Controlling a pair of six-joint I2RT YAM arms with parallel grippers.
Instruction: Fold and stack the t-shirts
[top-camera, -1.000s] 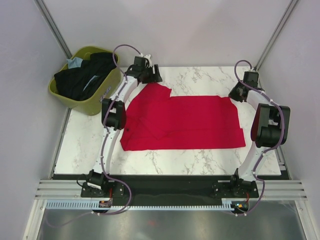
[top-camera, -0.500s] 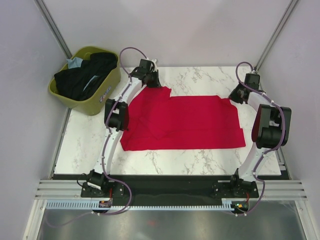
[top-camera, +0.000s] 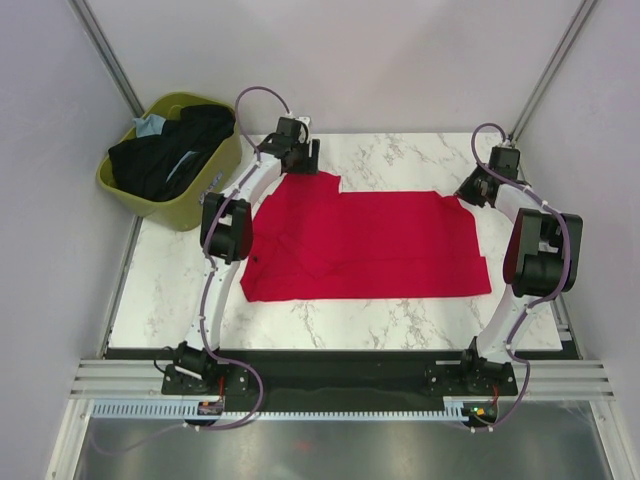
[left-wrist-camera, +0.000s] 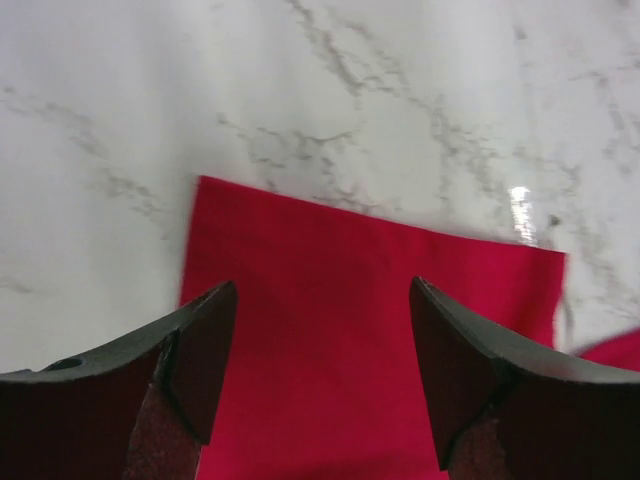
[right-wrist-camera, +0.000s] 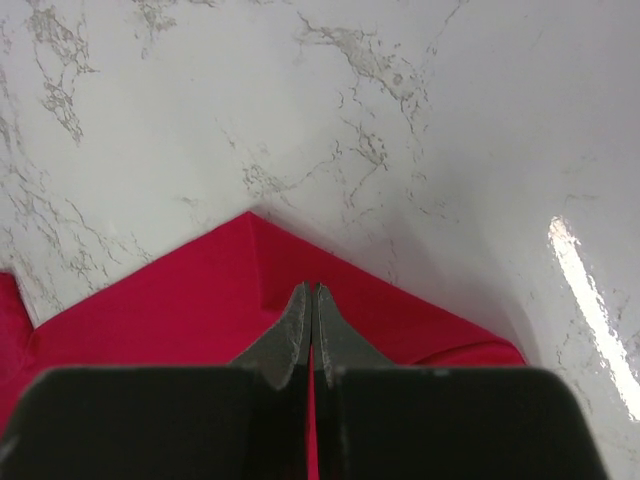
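left fingers (left-wrist-camera: 195, 340): spread wide over far-left corner of flat bright red cloth t-shirt (top-camera: 365, 245) | right fingers (right-wrist-camera: 285, 335): pinched together on its far-right corner | t-shirt lies on white marble worktop (top-camera: 400, 150)

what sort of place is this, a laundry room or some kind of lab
Probably a robotics lab cell: two robot arms bolted to a marble-look table, plain framed walls, a red t-shirt spread flat.

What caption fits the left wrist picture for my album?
Open left hand above the edge of a bright red cloth t-shirt on a white marble table.
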